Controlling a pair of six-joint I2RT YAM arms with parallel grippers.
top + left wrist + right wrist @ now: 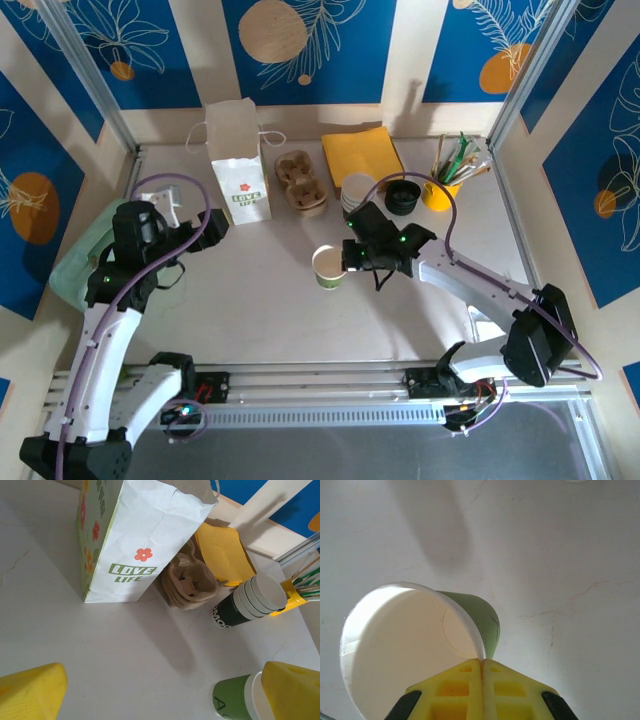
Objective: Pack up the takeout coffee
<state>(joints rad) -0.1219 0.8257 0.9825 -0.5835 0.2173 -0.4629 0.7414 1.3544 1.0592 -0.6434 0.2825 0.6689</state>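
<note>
On the table (pixel 260 310), the white paper bag (pixel 240 165) stands at about eleven o'clock. The left gripper (pixel 216 222), at nine o'clock, has its fingers spread. The right gripper (pixel 350 262) pinches the rim of the takeout coffee cup (pixel 327 267) at the centre.

1. left wrist: cup (pixel 231 700) gets chopped by the bottom edge, and part of its rim goes behind a finger (pixel 292 692) of the left gripper (pixel 165 672); both fingers run off the frame too
2. same view: bag (pixel 135 535) is cut off up top; carrier (pixel 192 582) sits partly behind the bag; stick cup (pixel 292 597) is clipped at the right edge
3. right wrist: right gripper (pixel 483 664) covers the near bit of the cup's rim; bottom edge cuts the cup
4. top view: cup's right side is tucked under the right gripper
</note>
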